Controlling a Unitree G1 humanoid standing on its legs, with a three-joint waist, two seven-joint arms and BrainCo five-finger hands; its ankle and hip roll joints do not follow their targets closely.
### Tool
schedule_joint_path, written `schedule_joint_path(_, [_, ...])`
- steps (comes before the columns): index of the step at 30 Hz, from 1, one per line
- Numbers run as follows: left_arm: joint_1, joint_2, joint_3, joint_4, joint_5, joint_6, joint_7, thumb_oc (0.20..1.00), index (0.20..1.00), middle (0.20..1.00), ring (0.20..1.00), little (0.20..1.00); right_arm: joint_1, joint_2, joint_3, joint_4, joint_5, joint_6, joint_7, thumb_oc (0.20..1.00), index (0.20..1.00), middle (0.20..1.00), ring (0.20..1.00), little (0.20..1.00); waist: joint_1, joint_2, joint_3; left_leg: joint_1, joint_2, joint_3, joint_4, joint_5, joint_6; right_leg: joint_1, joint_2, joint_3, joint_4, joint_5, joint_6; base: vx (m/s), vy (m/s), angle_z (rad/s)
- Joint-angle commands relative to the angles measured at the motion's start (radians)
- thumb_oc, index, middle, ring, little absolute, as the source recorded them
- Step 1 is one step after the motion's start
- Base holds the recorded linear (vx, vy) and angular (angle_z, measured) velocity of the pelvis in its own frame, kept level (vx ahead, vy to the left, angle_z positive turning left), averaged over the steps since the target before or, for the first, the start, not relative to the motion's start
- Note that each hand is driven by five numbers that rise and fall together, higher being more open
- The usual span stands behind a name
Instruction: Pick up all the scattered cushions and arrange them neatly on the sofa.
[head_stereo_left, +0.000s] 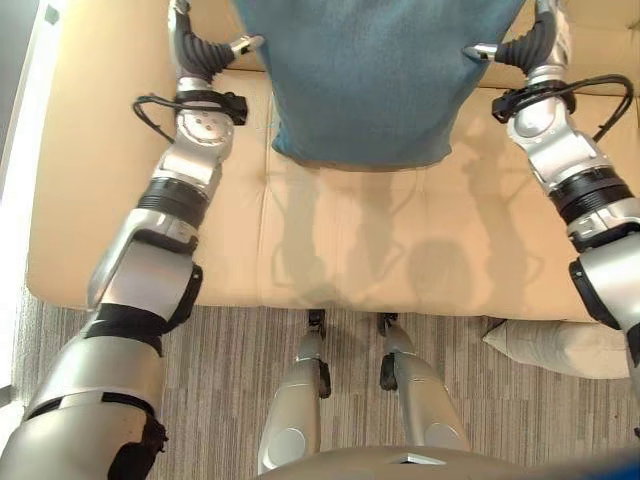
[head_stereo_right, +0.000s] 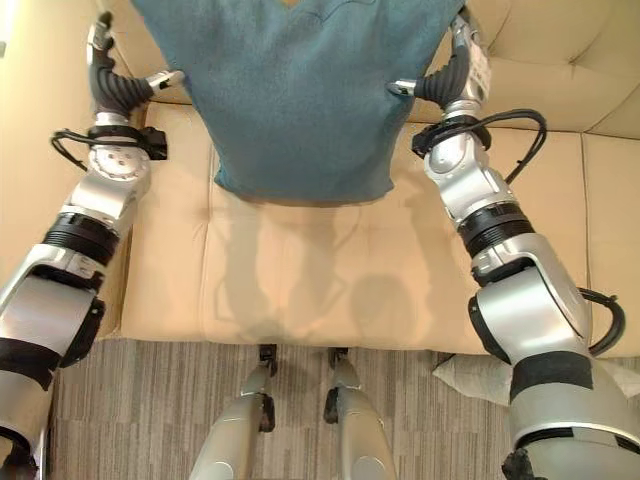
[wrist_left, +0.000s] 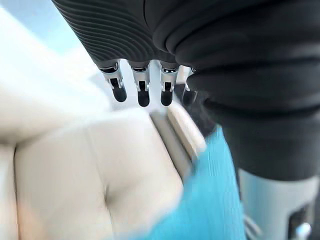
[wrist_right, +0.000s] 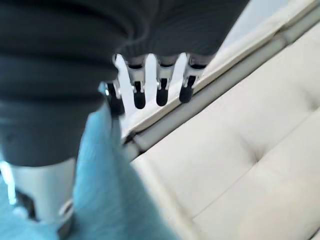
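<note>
The teal cushion (head_stereo_left: 375, 75) is standing between the two hands on the seat of the beige sofa (head_stereo_left: 400, 250), its lower edge resting on the seat and its top toward the backrest. The left hand (head_stereo_left: 205, 50) is against the cushion's left side, thumb pointing in at the fabric; in the left wrist view its fingers (wrist_left: 142, 92) stretch out straight and side by side past the cushion toward the sofa back, not curled round anything. The right hand (head_stereo_right: 445, 75) mirrors it on the cushion's right side, thumb touching the fabric; in the right wrist view its fingers (wrist_right: 161, 92) are likewise straight and close together, with the teal cloth beside the palm. On the striped carpet (head_stereo_left: 230, 380), below and behind the right hand, a pale cushion (head_stereo_left: 560, 345) lies by the sofa's front edge
</note>
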Motion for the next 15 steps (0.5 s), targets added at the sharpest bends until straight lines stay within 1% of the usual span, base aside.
schedule_joint_path(1, [-0.049, 0.052, -0.017, 0.012, -0.008, -0.03, -0.016, 1.0, 1.0, 1.0, 1.0, 1.0, 0.011, -0.06, -0.069, 0.03, 0.032, -0.014, -0.002, 1.0, 1.0, 1.0, 1.0, 1.0, 0.024, -0.036, -0.044, 0.047, -0.03, 0.033, 0.005, -0.074, -0.068, 0.078, -0.038, 0.027, 0.019, -0.084, 0.126, 0.03, 0.002, 0.02])
schedule_joint_path(2, [-0.028, 0.065, -0.007, -0.002, -0.006, -0.032, -0.024, 1.0, 1.0, 1.0, 1.0, 1.0, 0.036, -0.079, -0.087, 0.023, 0.04, -0.019, 0.005, 1.0, 1.0, 1.0, 1.0, 1.0, 0.024, -0.039, -0.046, 0.054, -0.029, 0.033, 0.006, -0.077, -0.067, 0.087, -0.038, 0.027, 0.019, -0.085, 0.126, 0.03, 0.002, 0.01])
schedule_joint_path(5, [0.12, 0.095, 0.059, -0.139, 0.019, -0.036, -0.045, 1.0, 1.0, 1.0, 1.0, 1.0, 0.211, -0.118, -0.181, -0.062, 0.041, -0.029, 0.028, 1.0, 1.0, 1.0, 1.0, 1.0, 0.018, -0.043, -0.058, 0.095, -0.025, 0.037, 0.003, -0.088, -0.064, 0.125, -0.039, 0.028, 0.016, -0.091, 0.125, 0.06, 0.008, 0.0])
schedule_joint_path(6, [0.238, 0.093, 0.115, -0.235, 0.028, -0.048, -0.059, 1.0, 1.0, 1.0, 1.0, 1.0, 0.333, -0.126, -0.245, -0.135, 0.026, -0.039, 0.043, 1.0, 1.0, 1.0, 1.0, 1.0, 0.015, -0.044, -0.066, 0.125, -0.025, 0.041, 0.003, -0.098, -0.06, 0.155, -0.039, 0.027, 0.015, -0.099, 0.124, 0.1, 0.008, -0.02])
schedule_joint_path(7, [0.304, 0.084, 0.147, -0.286, 0.03, -0.053, -0.067, 1.0, 1.0, 1.0, 1.0, 1.0, 0.406, -0.121, -0.274, -0.171, 0.01, -0.041, 0.053, 1.0, 1.0, 1.0, 1.0, 1.0, 0.013, -0.046, -0.072, 0.141, -0.024, 0.042, 0.003, -0.104, -0.059, 0.169, -0.039, 0.025, 0.014, -0.103, 0.123, 0.16, -0.008, -0.1])
schedule_joint_path(8, [0.469, 0.044, 0.214, -0.383, 0.025, -0.056, -0.091, 1.0, 1.0, 1.0, 1.0, 1.0, 0.572, -0.099, -0.352, -0.262, -0.014, -0.045, 0.081, 1.0, 1.0, 1.0, 1.0, 1.0, 0.011, -0.049, -0.084, 0.185, -0.021, 0.044, 0.003, -0.119, -0.055, 0.211, -0.041, 0.023, 0.013, -0.113, 0.122, 0.1, -0.018, -0.2])
schedule_joint_path(9, [0.469, 0.044, 0.214, -0.383, 0.025, -0.056, -0.091, 1.0, 1.0, 1.0, 1.0, 1.0, 0.572, -0.099, -0.352, -0.262, -0.014, -0.045, 0.081, 1.0, 1.0, 1.0, 1.0, 1.0, 0.011, -0.049, -0.084, 0.185, -0.021, 0.044, 0.003, -0.119, -0.055, 0.211, -0.041, 0.023, 0.013, -0.113, 0.122, 0.14, -0.028, -0.21])
schedule_joint_path(10, [0.641, 0.006, 0.277, -0.498, 0.032, -0.06, -0.134, 1.0, 1.0, 1.0, 1.0, 1.0, 0.737, -0.068, -0.417, -0.35, -0.059, -0.047, 0.114, 1.0, 1.0, 1.0, 1.0, 1.0, 0.006, -0.049, -0.093, 0.225, -0.021, 0.048, 0.003, -0.131, -0.053, 0.248, -0.041, 0.019, 0.013, -0.124, 0.121, 0.12, -0.014, -0.2])
schedule_joint_path(11, [0.726, -0.017, 0.304, -0.549, 0.039, -0.058, -0.146, 1.0, 1.0, 1.0, 1.0, 1.0, 0.811, -0.051, -0.448, -0.389, -0.076, -0.047, 0.134, 1.0, 1.0, 1.0, 1.0, 1.0, 0.005, -0.048, -0.099, 0.246, -0.021, 0.049, 0.003, -0.136, -0.051, 0.267, -0.04, 0.019, 0.013, -0.128, 0.12, 0.15, -0.018, -0.07])
schedule_joint_path(12, [0.794, -0.04, 0.321, -0.574, 0.048, -0.052, -0.169, 1.0, 1.0, 1.0, 1.0, 1.0, 0.873, -0.035, -0.47, -0.409, -0.099, -0.047, 0.149, 1.0, 1.0, 1.0, 1.0, 1.0, 0.004, -0.047, -0.106, 0.264, -0.022, 0.051, 0.003, -0.14, -0.049, 0.286, -0.04, 0.017, 0.012, -0.134, 0.119, 0.13, -0.033, -0.03])
schedule_joint_path(13, [0.919, -0.078, 0.353, -0.599, 0.073, -0.044, -0.206, 1.0, 1.0, 1.0, 1.0, 1.0, 0.988, 0.001, -0.513, -0.417, -0.12, -0.049, 0.181, 1.0, 1.0, 1.0, 1.0, 1.0, -0.002, -0.047, -0.118, 0.298, -0.02, 0.056, 0.003, -0.146, -0.047, 0.315, -0.039, 0.013, 0.013, -0.138, 0.12, 0.11, -0.035, 0.04])
schedule_joint_path(15, [1.032, -0.11, 0.385, -0.614, 0.077, -0.032, -0.24, 1.0, 1.0, 1.0, 1.0, 1.0, 1.08, 0.026, -0.533, -0.434, -0.155, -0.044, 0.21, 1.0, 1.0, 1.0, 1.0, 1.0, -0.004, -0.043, -0.134, 0.328, -0.019, 0.059, 0.003, -0.152, -0.046, 0.344, -0.038, 0.009, 0.011, -0.144, 0.12, 0.06, -0.034, -0.03])
